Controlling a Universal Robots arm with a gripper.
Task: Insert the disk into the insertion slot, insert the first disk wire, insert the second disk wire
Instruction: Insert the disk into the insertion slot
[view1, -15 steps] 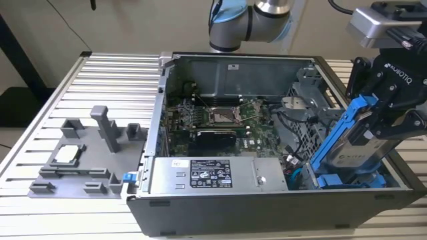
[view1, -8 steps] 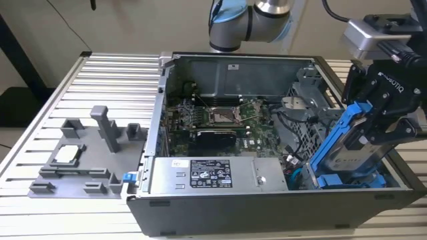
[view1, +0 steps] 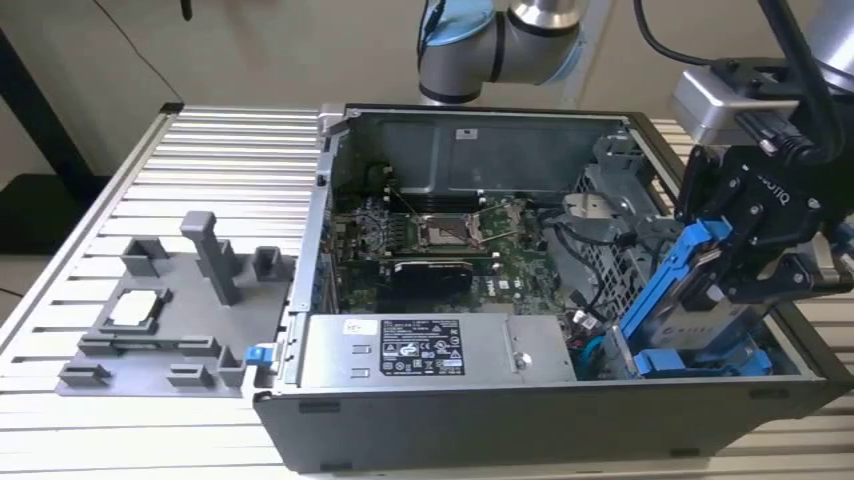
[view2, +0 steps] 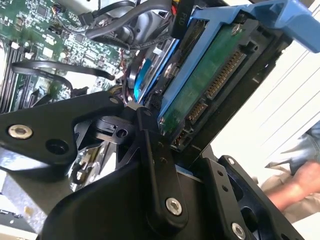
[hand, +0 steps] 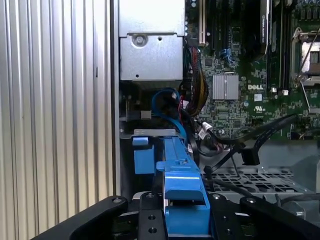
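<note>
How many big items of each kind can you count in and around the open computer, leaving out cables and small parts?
Open computer case: 1
Power supply: 1
Motherboard: 1
Disk in a blue frame, held tilted by the gripper: 1
Grey fixture beside the case: 1
Total: 5

Ribbed aluminium table (view1: 200, 150), plain beige wall (view1: 267, 50) behind, even light
</note>
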